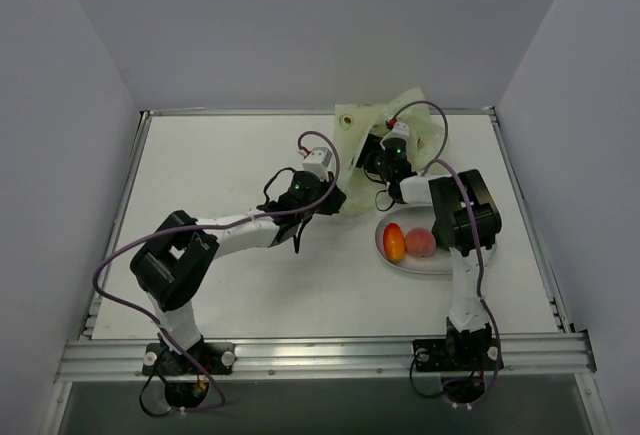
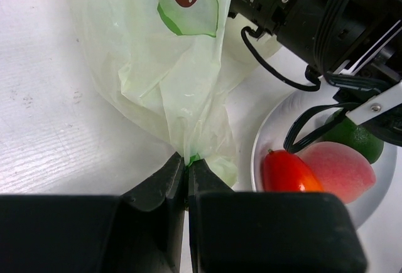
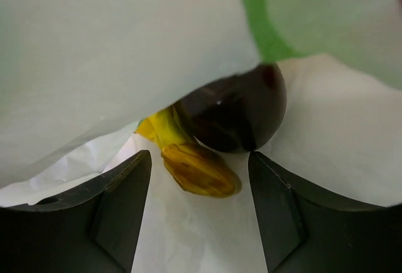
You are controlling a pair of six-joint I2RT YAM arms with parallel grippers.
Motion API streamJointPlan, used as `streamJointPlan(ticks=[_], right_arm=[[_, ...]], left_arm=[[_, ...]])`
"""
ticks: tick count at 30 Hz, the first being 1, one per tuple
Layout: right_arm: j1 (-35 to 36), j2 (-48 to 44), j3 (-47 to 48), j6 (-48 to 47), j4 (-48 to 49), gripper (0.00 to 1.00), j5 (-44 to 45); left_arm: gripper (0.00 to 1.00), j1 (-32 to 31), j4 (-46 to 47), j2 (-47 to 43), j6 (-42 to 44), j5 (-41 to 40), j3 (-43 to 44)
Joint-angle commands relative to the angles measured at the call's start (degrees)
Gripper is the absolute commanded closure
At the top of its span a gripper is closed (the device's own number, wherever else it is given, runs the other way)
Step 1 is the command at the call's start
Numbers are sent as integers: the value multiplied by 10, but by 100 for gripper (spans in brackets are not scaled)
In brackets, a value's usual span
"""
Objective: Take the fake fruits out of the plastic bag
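Spanning the frame, a white table [image 1: 230, 285] carries the plastic bag [image 2: 157, 85], pale yellow-green, crinkled and printed with avocado pictures, which lies toward the far edge; both arms reach in to it from the near side. An oval pale grey plate [image 1: 440, 263] sits just beside the bag on the right arm's side, partly under that arm. The left pincer [image 2: 186, 165] is clenched on a gathered fold at the bag's lower edge, its jaws pressed together with the film caught between them; the right pincer [image 3: 200, 159] is released, jaws well apart, pushed in under the bag's film, which drapes over the view. Ahead of those parted jaws, inside the bag, a dark brown round fruit [image 3: 235, 116] rests against a yellow star fruit, whose end points into the gap. On the plate lie a pink peach [image 2: 339, 169] and an orange-red oval fruit [image 2: 286, 171], touching; a green oval fruit [image 2: 359, 140] sits behind the peach, partly hidden by a black cable [image 2: 308, 132].
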Motion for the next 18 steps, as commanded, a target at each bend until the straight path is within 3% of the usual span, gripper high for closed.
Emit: streamJointPlan(ticks=[1, 4, 5, 7, 8, 11, 18], right_arm=[[-8, 7, 29, 2, 38, 41, -8], [-11, 20, 32, 10, 54, 50, -18], [-12, 24, 29, 20, 73, 62, -20], [-13, 25, 19, 29, 92, 75, -26], [-15, 25, 9, 35, 99, 88, -40], [-16, 3, -22, 32, 128, 100, -60], [-41, -59, -74, 10, 170, 100, -229]], left_arm=[[98, 3, 15, 6, 8, 8, 27], [98, 4, 16, 11, 7, 10, 30], [98, 4, 15, 13, 7, 10, 34], [97, 4, 13, 13, 8, 10, 36], [98, 5, 12, 13, 9, 11, 38], [97, 7, 8, 15, 12, 11, 46], [98, 9, 17, 18, 7, 12, 60]])
